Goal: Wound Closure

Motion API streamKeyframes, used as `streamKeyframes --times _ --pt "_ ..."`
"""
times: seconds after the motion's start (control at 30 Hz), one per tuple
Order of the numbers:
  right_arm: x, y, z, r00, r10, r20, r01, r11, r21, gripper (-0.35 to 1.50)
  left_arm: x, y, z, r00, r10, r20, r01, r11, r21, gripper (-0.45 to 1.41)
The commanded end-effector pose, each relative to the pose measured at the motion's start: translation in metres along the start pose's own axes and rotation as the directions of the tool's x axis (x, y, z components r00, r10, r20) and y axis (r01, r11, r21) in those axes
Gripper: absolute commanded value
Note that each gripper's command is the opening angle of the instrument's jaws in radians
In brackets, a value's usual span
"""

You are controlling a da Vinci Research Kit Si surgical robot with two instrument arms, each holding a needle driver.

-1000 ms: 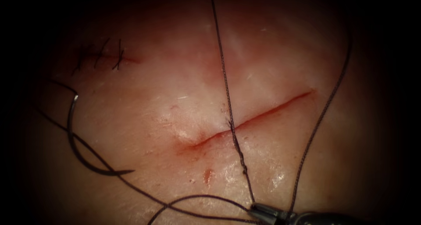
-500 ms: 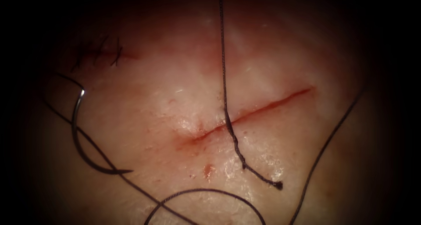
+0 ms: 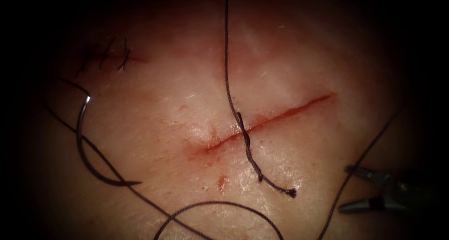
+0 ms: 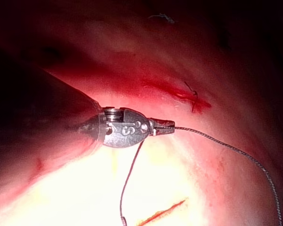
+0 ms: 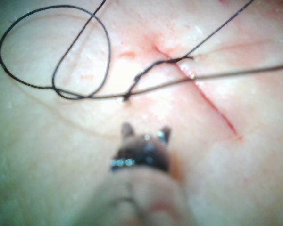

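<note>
The cut runs slantwise across the tissue. The curved needle lies free on the tissue, far to the left of the cut, held by neither tool. The thread crosses the cut near its middle, and its short tail lies loose below. My right tool hovers low on the right with its jaws open and nothing between them; the right wrist view shows the same. My left tool is shut on the thread, which leads away from its tip.
Several older dark stitches sit at the upper left. A loose loop of thread curls at the lower edge, and another strand passes just beside the right tool. A small spot of red fluid lies below the cut.
The right tool let go of the thread's short tail, left the picture, and has come back at the right with open jaws. The tail now lies slack on the tissue.
</note>
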Motion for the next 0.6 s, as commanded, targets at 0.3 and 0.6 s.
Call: streamKeyframes --times 0.3,0.6 --pt "0.0032 0.0061 0.0065 0.992 -0.001 -0.124 0.006 0.999 0.046 0.02 0.0 0.003 -0.0004 0.999 -0.007 -0.044 0.007 1.0 0.014 -0.45" --pt "0.0065 0.0068 0.01 0.971 -0.009 -0.239 0.048 0.986 0.16 -0.35 0.0015 0.0062 -0.0006 0.992 -0.024 -0.126 0.033 0.997 0.072 -0.45"
